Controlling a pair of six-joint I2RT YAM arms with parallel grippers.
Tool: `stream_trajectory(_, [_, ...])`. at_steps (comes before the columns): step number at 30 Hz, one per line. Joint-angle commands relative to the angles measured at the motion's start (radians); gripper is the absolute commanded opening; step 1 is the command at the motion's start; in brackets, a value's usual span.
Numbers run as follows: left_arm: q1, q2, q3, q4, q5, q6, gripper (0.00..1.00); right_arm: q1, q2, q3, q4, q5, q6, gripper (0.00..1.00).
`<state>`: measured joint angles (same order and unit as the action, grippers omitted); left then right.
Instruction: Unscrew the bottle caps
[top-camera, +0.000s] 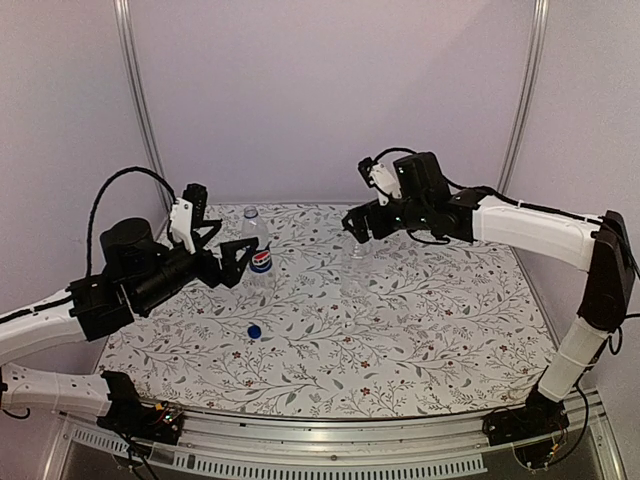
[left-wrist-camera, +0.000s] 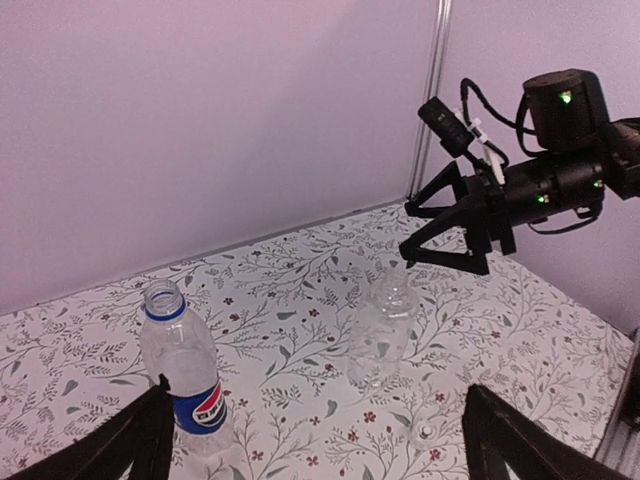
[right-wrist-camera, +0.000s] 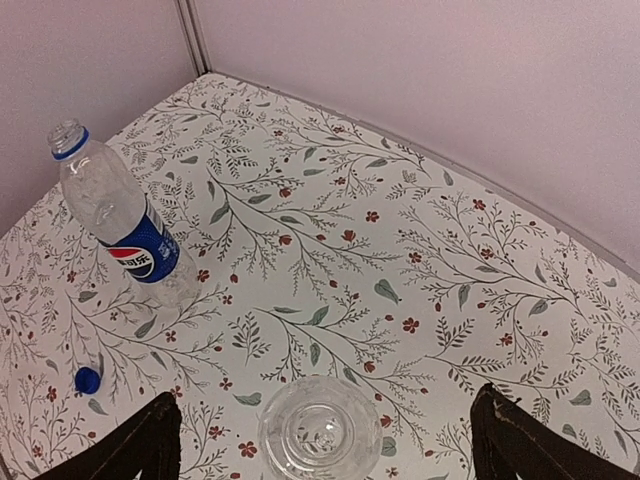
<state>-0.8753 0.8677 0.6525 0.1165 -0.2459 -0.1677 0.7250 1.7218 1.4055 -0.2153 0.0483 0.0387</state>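
The Pepsi-labelled bottle (top-camera: 258, 245) (left-wrist-camera: 185, 375) (right-wrist-camera: 120, 225) stands upright at the back left with its mouth open. Its blue cap (top-camera: 255, 332) (right-wrist-camera: 88, 379) lies on the cloth nearer the front. The plain clear bottle (top-camera: 353, 272) (left-wrist-camera: 385, 325) (right-wrist-camera: 320, 430) stands upright mid-table, and its mouth looks open from above. A small whitish cap (left-wrist-camera: 425, 431) rests on the cloth beside it. My right gripper (top-camera: 358, 225) (left-wrist-camera: 440, 235) (right-wrist-camera: 325, 450) hovers open just above the plain bottle, holding nothing. My left gripper (top-camera: 225, 250) (left-wrist-camera: 320, 450) is open beside the Pepsi bottle, clear of it.
A floral cloth (top-camera: 420, 330) covers the table. Pale walls close in the back and sides, with metal posts (top-camera: 140, 100) (top-camera: 525, 90) at the rear corners. The arm bases and a rail (top-camera: 330, 450) line the near edge.
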Motion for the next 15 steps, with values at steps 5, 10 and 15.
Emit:
stream_trajectory(5, [0.095, 0.013, 0.090, -0.131, -0.063, -0.020, 1.00, -0.122, -0.192, -0.081, -0.019, -0.082, 0.089, 0.99])
stream_trajectory(10, [0.204, 0.014, 0.134, -0.200, -0.037, -0.049, 1.00, -0.243, -0.311, -0.145, -0.027, -0.108, 0.156, 0.99])
stream_trajectory(15, [0.336, -0.002, 0.184, -0.214, 0.046, -0.063, 1.00, -0.322, -0.420, -0.198, -0.037, -0.108, 0.170, 0.99])
